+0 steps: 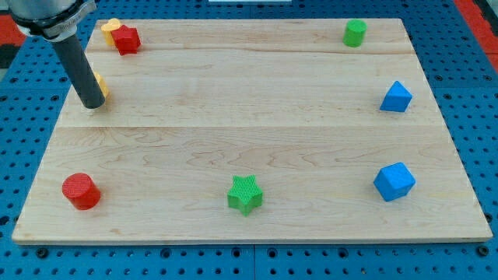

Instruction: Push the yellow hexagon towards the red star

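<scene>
The pale wooden tabletop point(257, 140) fills most of the view, resting on a blue perforated base. There is no gripper on this arm, so none can be reported as spread or pinching; it ends in a dark rod with my tip point(91, 104) near the view's left edge.

A small yellow block, likely the yellow hexagon point(102, 85), sits touching the tip's right side, mostly hidden by the rod, so its shape cannot be confirmed. The red star point(128, 39) lies above it near the top-left corner, touching another yellow block point(110, 28).

Judged from this, the push is underway but unfinished: a clear gap remains between hexagon and star, and the tip would need to drive it up the view.
</scene>
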